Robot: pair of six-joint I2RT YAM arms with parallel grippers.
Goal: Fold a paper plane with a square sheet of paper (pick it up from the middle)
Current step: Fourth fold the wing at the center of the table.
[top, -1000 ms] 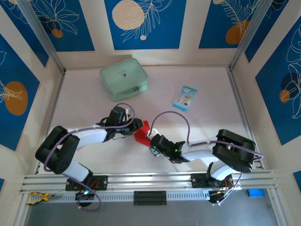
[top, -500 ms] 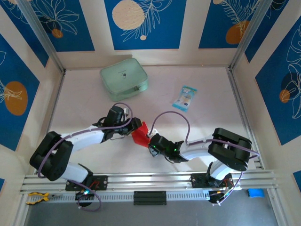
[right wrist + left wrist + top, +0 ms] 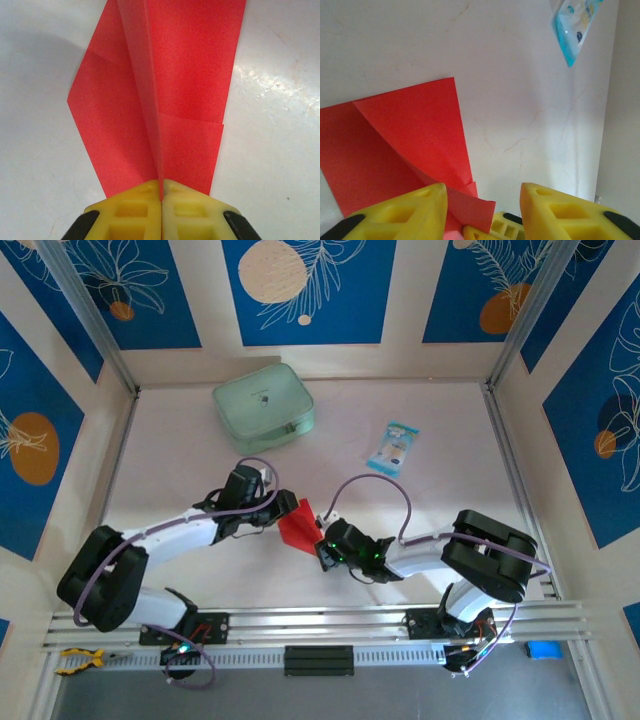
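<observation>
pouch (image 3: 263,406) behind paper (image 3: 297,528), packet (image 3: 392,447) right of pouch

Table (image 3: 440,490): pale whitish top, faintly scratched where seen close from the wrists; zip pouch (image 3: 263,406): pale green, rounded-square, lying flat at the far left of the table, a small dark mark at its middle; packet (image 3: 392,447): small, blue and white, flat, to the right of the pouch and well apart from it; wall panels (image 3: 300,290): blue, with white leaf outlines and cream or orange discs; rail (image 3: 320,623): aluminium, along the near edge; small blue object (image 3: 543,649): below the rail, near right corner; yellow-handled item (image 3: 78,659): near left corner, possibly a clamp, too small to tell.
</observation>
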